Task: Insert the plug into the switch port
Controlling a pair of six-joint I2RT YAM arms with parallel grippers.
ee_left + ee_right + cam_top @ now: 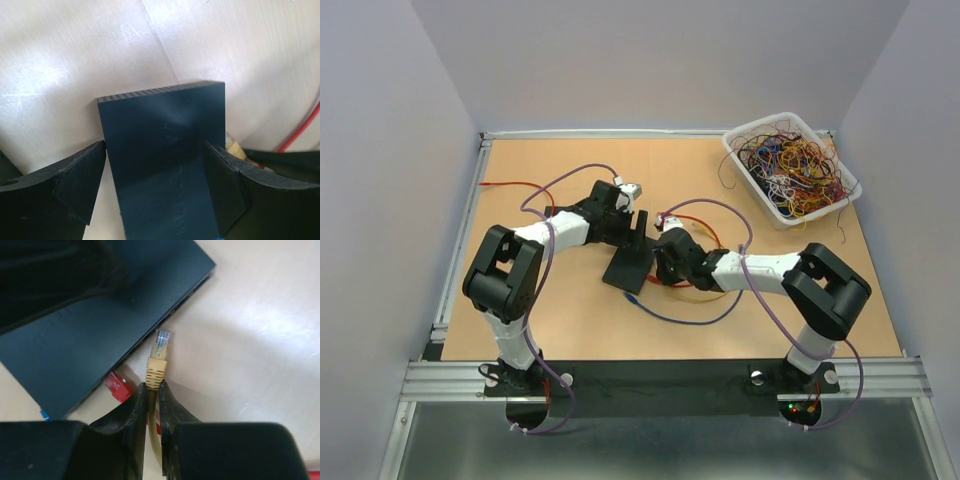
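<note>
The switch (625, 268) is a flat black box in the middle of the table, lying slantwise. My left gripper (638, 224) is over its far end. In the left wrist view the fingers (227, 182) stand apart, the right one over the top of the switch (165, 150), so the gripper (155, 150) is open. My right gripper (667, 262) is at the switch's right side. It is shut (154, 387) on a yellow cable just behind the plug (160, 347), a clear connector with a yellow boot. The plug's tip sits just off the port side of the switch (100, 340), outside it.
A red connector (119, 386) sits along the same switch edge and a blue one at the switch's near end. A blue cable (680, 318) loops on the table in front. A white bin (845, 190) of tangled cables stands at the back right. A red cable (505, 185) lies at the back left.
</note>
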